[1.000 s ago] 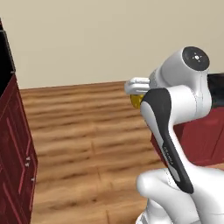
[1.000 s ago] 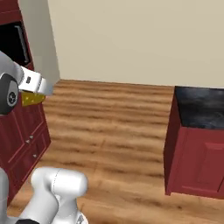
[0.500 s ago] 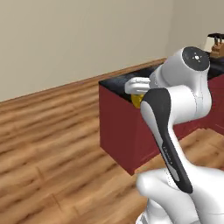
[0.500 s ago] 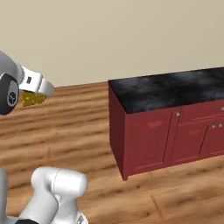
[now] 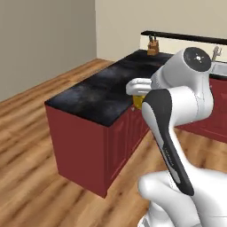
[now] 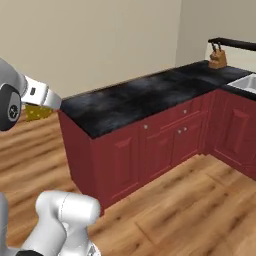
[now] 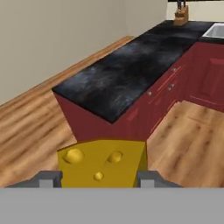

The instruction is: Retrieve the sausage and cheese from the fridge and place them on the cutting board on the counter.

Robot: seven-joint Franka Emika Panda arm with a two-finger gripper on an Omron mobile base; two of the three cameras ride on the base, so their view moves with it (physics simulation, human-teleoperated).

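The cheese sits clamped between the two fingers, one on each side of the yellow wedge, its holed face turned to the hand camera. From the right base camera the cheese shows as a yellow chunk hanging under the white hand, in the air over the wooden floor and short of the bench. From the left base camera only a sliver of the cheese peeks out behind the arm's forearm, level with the benchtop.

The bench is an L of black marbled stone on dark red cabinets. Its near end is a square corner that juts into the room, with a bare red end panel dropping straight to the floor. The long front edge runs away from that corner, over doors and drawers with small knobs, to an inner corner where a second run turns off. The stone between the near corner and the far end is bare and flat. At the far end a knife block stands near the back wall, under a dark shelf, and a sink is set into the second run beside it.

Open floor lies on both sides of the near corner: a broad stretch toward the beige wall and another along the cabinet fronts.
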